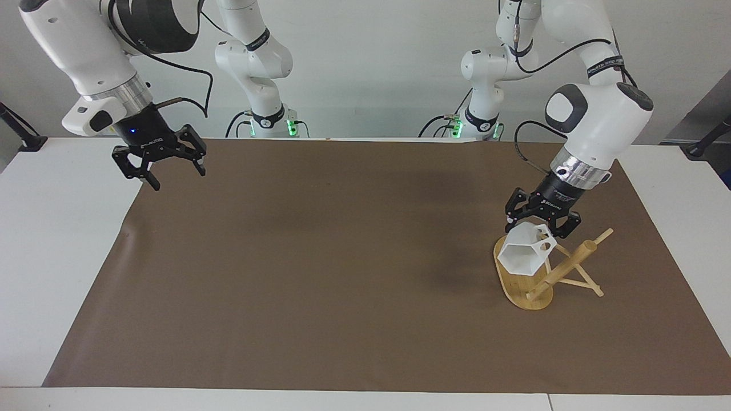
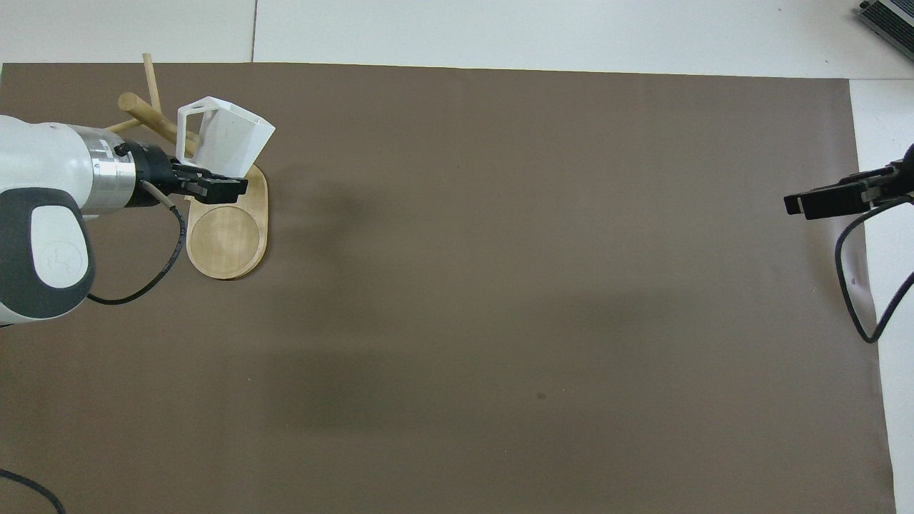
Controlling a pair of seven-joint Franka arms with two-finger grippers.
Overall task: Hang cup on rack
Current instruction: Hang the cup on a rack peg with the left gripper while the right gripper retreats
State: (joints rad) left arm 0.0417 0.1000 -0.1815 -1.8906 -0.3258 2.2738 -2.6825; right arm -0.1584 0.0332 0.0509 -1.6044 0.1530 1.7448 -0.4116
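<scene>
My left claw (image 1: 540, 222) is pinching the cup (image 1: 524, 254) at its base end, right of the middle in the facing view. The cup is up in the air, tipped on its side, over the rack (image 1: 528, 285). Its open mouth points down and away from the arm, and its blocky handle with the round hole sits by the thin pegs. I cannot tell if the handle is touching a peg yet.

The cup looks hard and light, with flat slanted sides. I think those smooth sides could slip, so a grip on the base or thick handle seems safest. It could chip if it bumps the post. The rack looks light too, and a push on a peg might tip it.

The left arm comes down from the upper right of the facing view, bent at the elbow, with its wrist slanting down toward the rack. In the overhead view it comes in from the left edge.

My right claw (image 1: 159, 167) is spread wide and holds nothing. It waits in the upper left of the facing view, above the edge of the brown mat (image 1: 320, 274) on the bench (image 1: 51, 240).
</scene>
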